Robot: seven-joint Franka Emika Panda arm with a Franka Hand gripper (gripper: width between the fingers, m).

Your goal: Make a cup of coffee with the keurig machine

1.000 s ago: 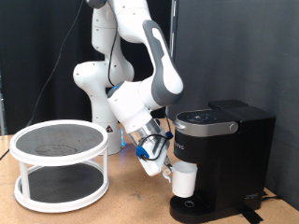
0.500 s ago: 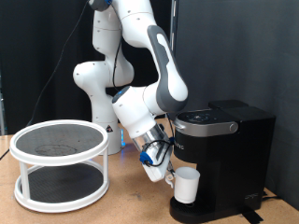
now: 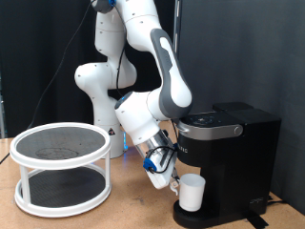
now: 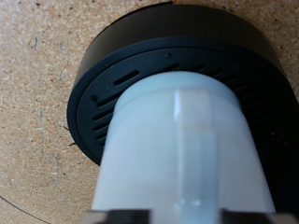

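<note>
Down comes the cup (image 3: 193,192) since a second ago: it hung higher and tipped under the brew head, and now it sits lower, lower right of centre in the exterior view, right over the round drip base (image 3: 205,216) of the machine (image 3: 229,162). Over the last half second the change is small, just a slight settle.

Up close, the wrist view is filled by the cup's (image 4: 182,149) white wall, with the black slotted drip base (image 4: 103,89) behind it and the wood table (image 4: 37,103) beyond. Two dark tips at the frame's lower edge look like fingers hugging the cup, so the gripper (image 3: 172,183) reads as clamped on it, at the cup's left side in the exterior view.

Risk now: I can't tell whether the cup's foot is flat on the base or a touch above it. If it lets go early or with the cup leaning, the cup could rock or tip off the disc. It also seems to sit toward the base's left edge, so a nudge on the way out could drag it off, or leave it out from under the spout.

Further back, the arm folds down from the upper centre of the frame, elbow high, forearm slanting down and right, wrist angled into the gap beside the machine. At lower left stands a white two-tier rack (image 3: 62,167), well apart.
</note>
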